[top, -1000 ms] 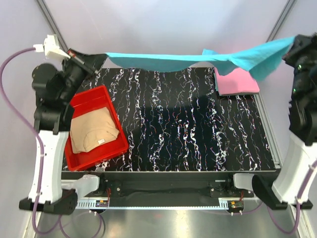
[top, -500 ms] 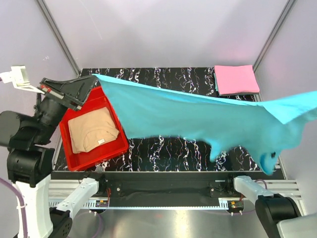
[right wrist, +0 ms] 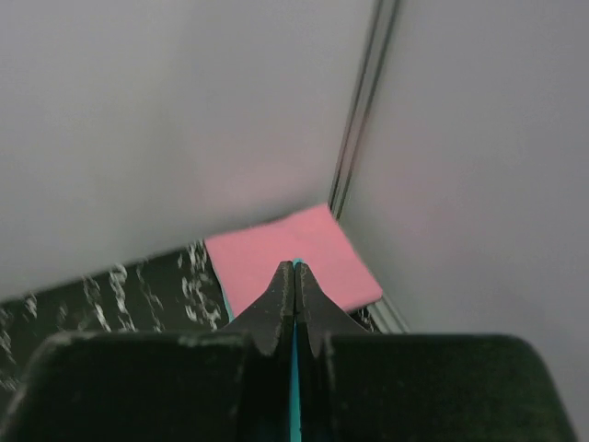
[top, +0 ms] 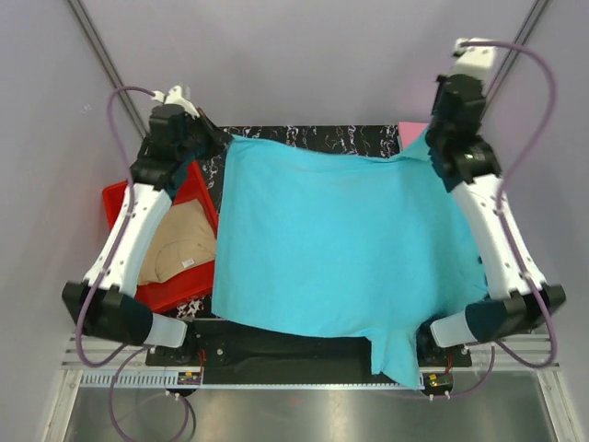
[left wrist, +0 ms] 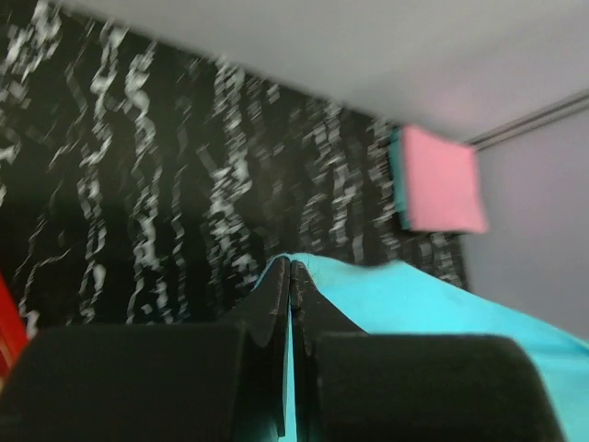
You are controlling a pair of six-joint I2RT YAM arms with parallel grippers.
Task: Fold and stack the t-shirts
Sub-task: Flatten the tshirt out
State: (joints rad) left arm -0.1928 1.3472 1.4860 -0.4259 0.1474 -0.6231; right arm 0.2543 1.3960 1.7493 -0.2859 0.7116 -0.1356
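**Turquoise shirt is in the air and spread**

A second ago the turquoise t-shirt (top: 340, 249) was swinging in the air between your arms. Now it still hangs in the air, spread out above the worktop (top: 304, 136), with a flap dangling at the near right. The left jaws and the right jaws are each closed tight on a far corner of the cloth. The pink t-shirt (top: 411, 134) sits folded at the far right, partly covered. The tan t-shirt (top: 179, 244) waits in the red tray (top: 115, 198). Folding can likely start once you lay the turquoise one down on the worktop.
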